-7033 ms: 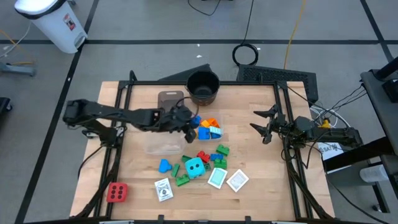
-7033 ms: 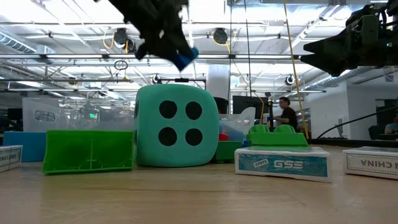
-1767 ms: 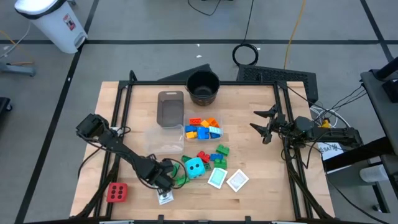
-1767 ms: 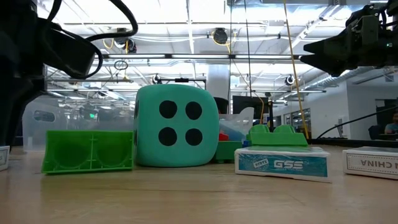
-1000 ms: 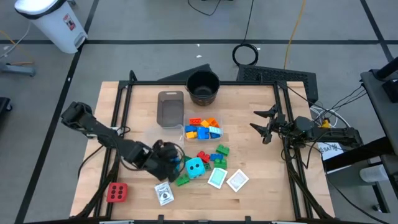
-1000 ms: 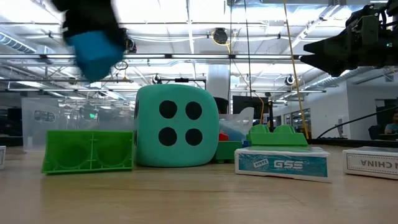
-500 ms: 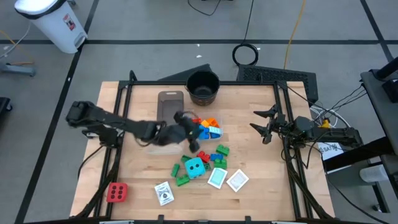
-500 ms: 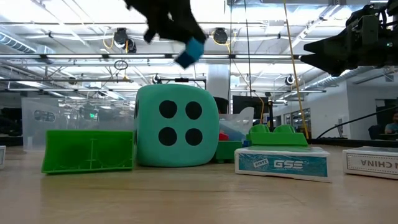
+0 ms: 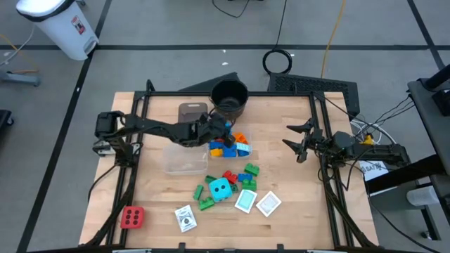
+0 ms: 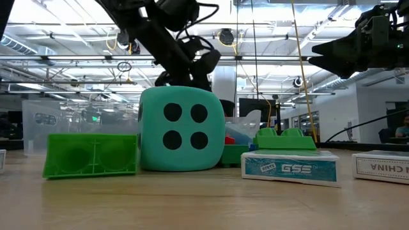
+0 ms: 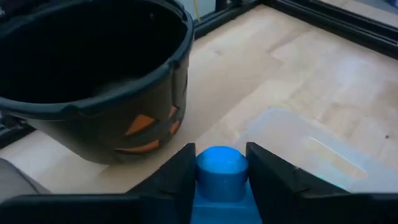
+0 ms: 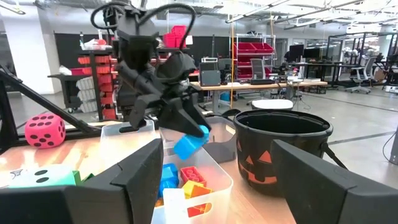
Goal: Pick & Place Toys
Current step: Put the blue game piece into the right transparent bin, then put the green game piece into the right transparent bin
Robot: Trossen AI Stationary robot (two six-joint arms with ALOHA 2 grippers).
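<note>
Left tool [image 9: 223, 127] swung toward round black pot [image 9: 229, 98], gripping studded blue block [image 11: 222, 169]; right tool [image 9: 298, 141] open

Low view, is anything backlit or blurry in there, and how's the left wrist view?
Low view: bright ceiling lights leave both arms as dark silhouettes, while the cyan dotted cube and green block stay sharp and evenly lit. Left wrist view: soft all over, with the blue block and black pot blurred.

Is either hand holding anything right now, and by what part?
The left hand pinches a blue block by its sides. The right hand is open and empty.
</note>
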